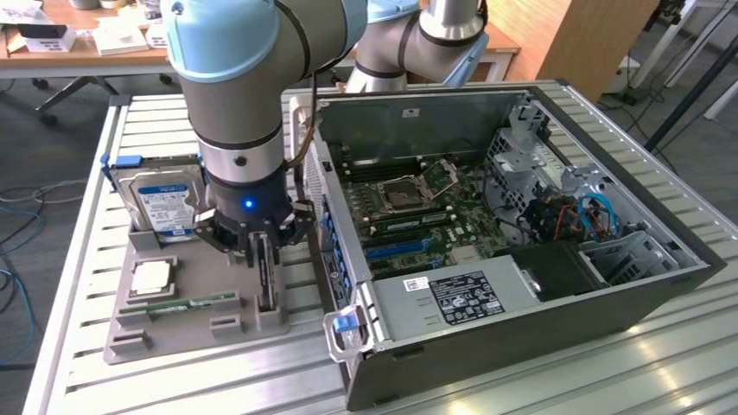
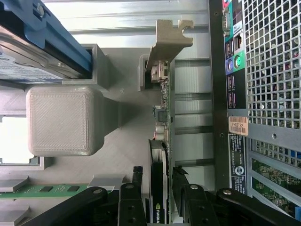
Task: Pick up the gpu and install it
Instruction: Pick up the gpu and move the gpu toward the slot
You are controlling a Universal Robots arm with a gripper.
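My arm (image 1: 231, 86) stands nearly upright over the grey holder (image 1: 196, 290) on the table (image 1: 138, 380), wrist pointing straight down, a small blue light glowing just above my end effector (image 1: 263, 251). Its fingers (image 2: 136, 188) hang apart, one on each side of the graphics card (image 1: 266, 281), with a narrow gap showing between each finger and the card, so nothing is clamped.

The graphics card (image 2: 165, 117) stands on edge in a slot of the holder (image 2: 59, 120), along the side nearest the computer case (image 1: 519, 337), with its metal bracket (image 2: 169, 42) at the end away from my fingers. Near my fingers the card carries a small green emblem (image 2: 157, 214); the lettering beside it reads NVIDIA.

The holder also carries a hard drive (image 1: 162, 203) with a blue and white label, a square processor (image 1: 152, 277) and a green memory stick (image 1: 185, 304) standing on edge.

The case lies open with its motherboard (image 1: 403, 203) exposed. Its power supply (image 1: 461, 294) has a black and white label, and the back panel (image 2: 263, 70) bears an orange sticker (image 2: 238, 125); the print on both is too small to read.
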